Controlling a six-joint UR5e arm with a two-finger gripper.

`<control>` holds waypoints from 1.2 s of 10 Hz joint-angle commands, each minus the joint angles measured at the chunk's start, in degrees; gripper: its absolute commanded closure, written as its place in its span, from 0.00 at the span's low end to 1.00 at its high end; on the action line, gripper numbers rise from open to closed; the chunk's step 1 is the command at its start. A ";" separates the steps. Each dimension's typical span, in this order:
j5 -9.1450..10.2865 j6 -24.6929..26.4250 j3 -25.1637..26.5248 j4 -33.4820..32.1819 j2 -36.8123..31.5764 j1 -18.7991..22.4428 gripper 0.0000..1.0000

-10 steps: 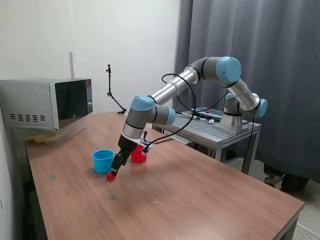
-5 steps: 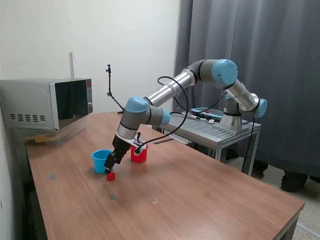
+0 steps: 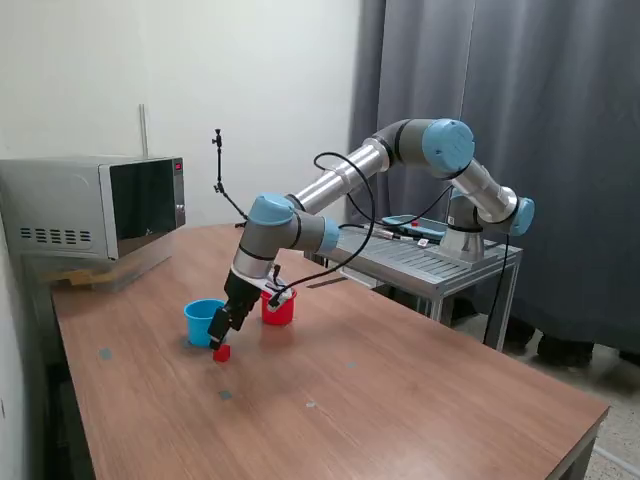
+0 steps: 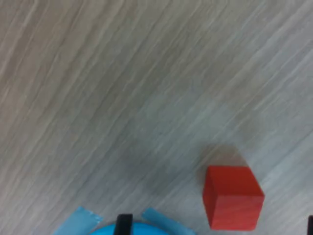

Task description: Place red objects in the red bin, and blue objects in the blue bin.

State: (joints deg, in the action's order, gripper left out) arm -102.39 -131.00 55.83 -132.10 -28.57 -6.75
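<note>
A small red cube (image 3: 221, 352) (image 4: 232, 197) lies on the wooden table (image 3: 400, 400), just in front of the light blue cup (image 3: 204, 321) on its near side. The red cup (image 3: 279, 307) stands a little to the exterior view's right of the blue one, slightly farther back. The gripper (image 3: 220, 333) hangs just above the cube, against the blue cup's right flank; whether its fingers are apart or together cannot be told. A microwave (image 3: 95, 205) sits at the far left.
</note>
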 commanded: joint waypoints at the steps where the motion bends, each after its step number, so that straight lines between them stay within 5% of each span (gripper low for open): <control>1: 0.79 0.05 -0.02 0.00 0.01 -0.02 0.00; 3: 2.28 0.05 -0.19 0.00 0.27 -0.02 0.00; 9: 2.46 -0.04 -0.90 0.26 1.15 -0.02 0.00; 10: 2.46 -0.04 -0.90 0.26 1.15 -0.02 1.00; 12: 2.46 -0.04 -0.98 0.26 1.15 -0.02 1.00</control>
State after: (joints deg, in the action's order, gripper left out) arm -99.93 -131.05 54.88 -131.84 -27.43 -6.77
